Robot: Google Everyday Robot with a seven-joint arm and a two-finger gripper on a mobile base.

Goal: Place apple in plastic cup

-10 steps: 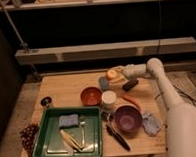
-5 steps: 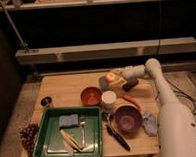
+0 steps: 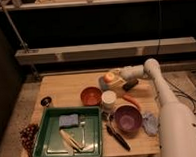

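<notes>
The apple [image 3: 109, 77], small, round and yellow-orange, is over the back middle of the wooden table [image 3: 62, 87]. It is in the air in front of the light-blue plastic cup [image 3: 104, 86], which is mostly hidden behind it and the gripper. My gripper [image 3: 116, 80] reaches in from the right on a white arm [image 3: 151, 68] and is right against the apple and cup. It holds the apple.
An orange-brown bowl [image 3: 91, 96] and a white round cup [image 3: 109, 99] stand just in front of the cup. A carrot [image 3: 131, 101], purple bowl [image 3: 127, 119], pale cloth [image 3: 149, 124] and black tool [image 3: 118, 137] lie right. A green tray [image 3: 50, 146] holds a blue sponge [image 3: 69, 120]. Grapes [image 3: 29, 135] lie far left.
The apple and my gripper have moved slightly left and down, still in the air. Nothing else on the table has moved.
</notes>
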